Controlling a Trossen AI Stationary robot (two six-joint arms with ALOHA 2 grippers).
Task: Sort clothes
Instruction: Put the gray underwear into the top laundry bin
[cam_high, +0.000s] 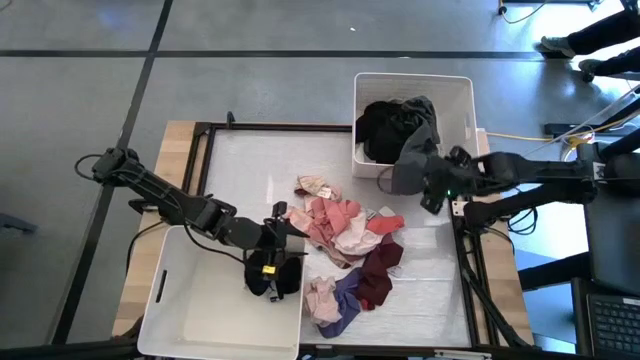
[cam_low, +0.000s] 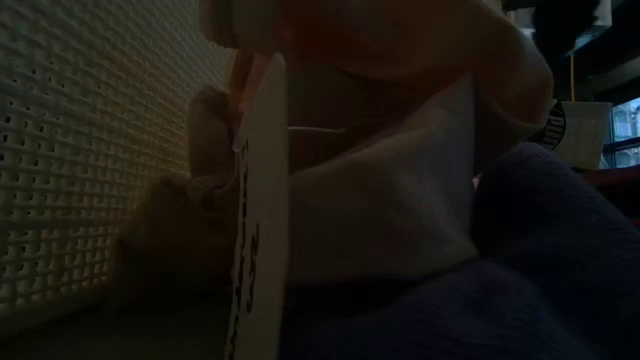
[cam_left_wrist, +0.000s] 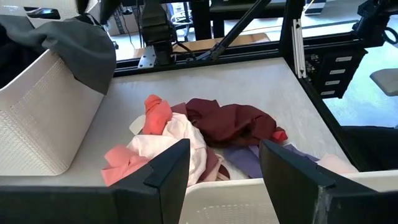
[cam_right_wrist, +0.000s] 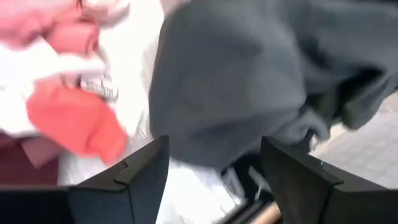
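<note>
- The white perforated plastic bin (cam_high: 462, 92) at the upper right of the high view already holds a heap of black and dark grey soft garments (cam_high: 397, 127); one grey piece hangs over its front wall toward the desk (cam_high: 250, 165). This dark group looks largely sorted.
- The second white rectangular plastic bin (cam_high: 200, 310), at the lower left of the high view, shows a mostly bare floor. A small black fabric item (cam_high: 273, 276) sits at its right edge under the left gripper; whether it lies inside or on the rim I cannot tell.
- A loose pile of pink, coral, white, maroon and purple fabric garments (cam_high: 347, 245) lies at the centre of the desk, unsorted, and looks like the larger part of the job.
- The left gripper (cam_left_wrist: 224, 174) hovers at the right edge of the lower-left bin, its fingers (cam_left_wrist: 168, 171) partly open with nothing between them, facing the coloured pile.
- The right gripper (cam_right_wrist: 214, 165) sits just in front of the upper-right bin, next to the overhanging grey garment (cam_right_wrist: 249, 74); its fingers are wide apart and appear to grip nothing.
- Judgement: roughly the dark items are done, while the light and coloured ones mostly wait.
- The low view is blocked by pale fabric and a white paper tag (cam_low: 262, 190) close to the lens.
</note>
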